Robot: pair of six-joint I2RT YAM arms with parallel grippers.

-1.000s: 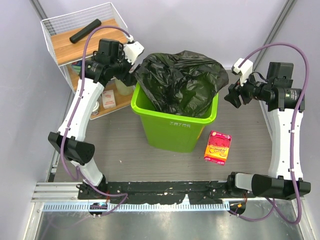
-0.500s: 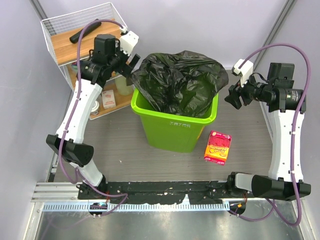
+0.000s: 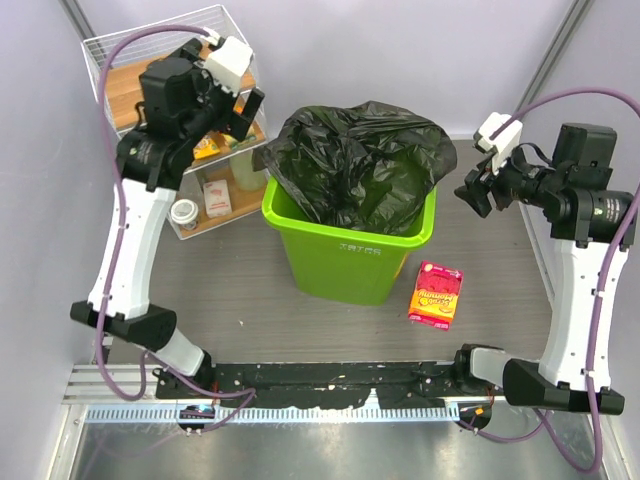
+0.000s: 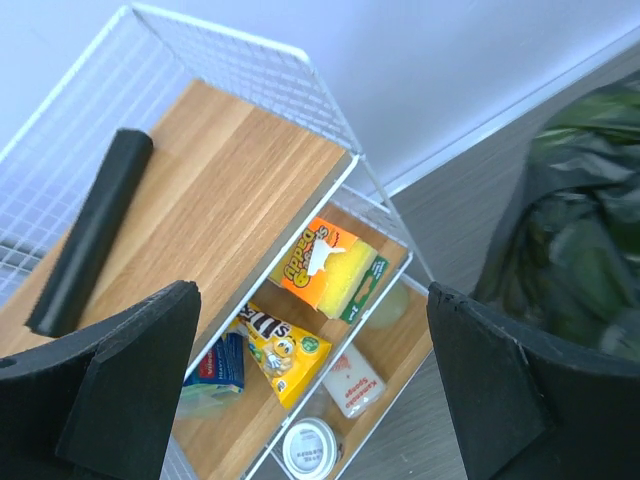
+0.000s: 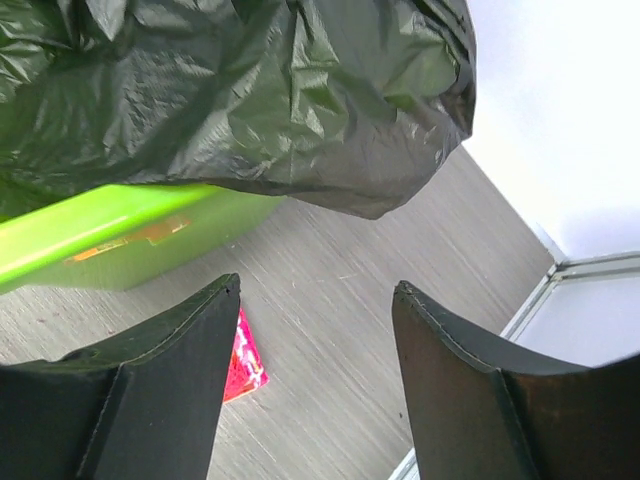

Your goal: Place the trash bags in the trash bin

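Note:
The glossy black trash bag (image 3: 362,160) sits opened in the lime-green trash bin (image 3: 345,258), draped over its rim at the back and sides; it also shows in the right wrist view (image 5: 240,90) and at the right edge of the left wrist view (image 4: 575,250). The bin's green wall shows in the right wrist view (image 5: 120,235). My left gripper (image 3: 248,108) is open and empty, raised above the wire shelf to the left of the bin. My right gripper (image 3: 470,195) is open and empty, just right of the bin's far right corner.
A white wire shelf (image 3: 120,75) stands at the back left, with a rolled black cylinder (image 4: 90,230) on its wooden top and snack packs, a sponge pack and a jar below. A pink-red snack packet (image 3: 436,293) lies on the table right of the bin.
My left gripper has moved away from the bag's left edge and risen up and left over the shelf. My right arm has lifted slightly. The bag stays in the bin.

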